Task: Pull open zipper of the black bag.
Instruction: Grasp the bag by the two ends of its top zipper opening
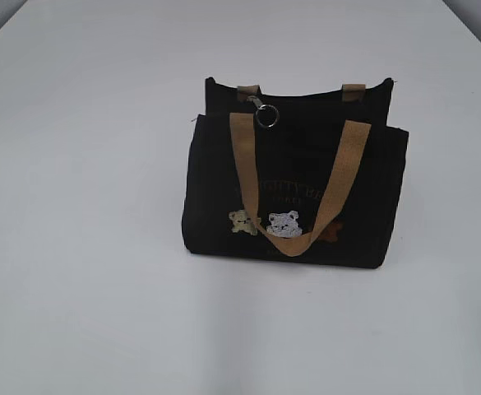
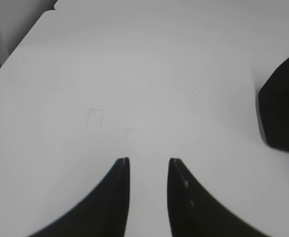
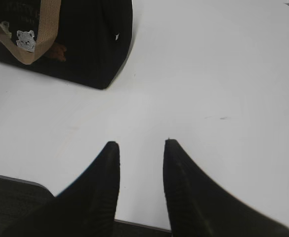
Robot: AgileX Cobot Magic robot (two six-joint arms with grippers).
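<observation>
The black bag (image 1: 293,193) stands upright near the middle of the white table (image 1: 76,247), its front with the three little embroidered bears facing the exterior camera, and neither arm shows in that view. It looks like soft, light fabric that holds its shape only loosely, so a pull along the top will likely drag or tip the whole bag unless one gripper pins it while the other pulls. The zipper (image 1: 306,96) runs along the sagging top edge, and its small metal pull hangs near the left end with a silver key ring (image 1: 266,117) dangling over the front panel; that ring seems the best thing to pinch, being rigid and standing clear of the cloth, though it is thin, smooth and free to swing. The tan handle (image 1: 293,185) droops down the front in a long loop, one leg passing just beside the ring, so it could be caught by mistake. The left gripper (image 2: 148,163) hovers over bare table with its fingers apart and nothing between them, the bag's dark side showing only at the right edge of its view. The right gripper (image 3: 142,145) is likewise parted and empty, well above the table near its front edge, with the bag well off to its upper left. Nothing else stands on the table
</observation>
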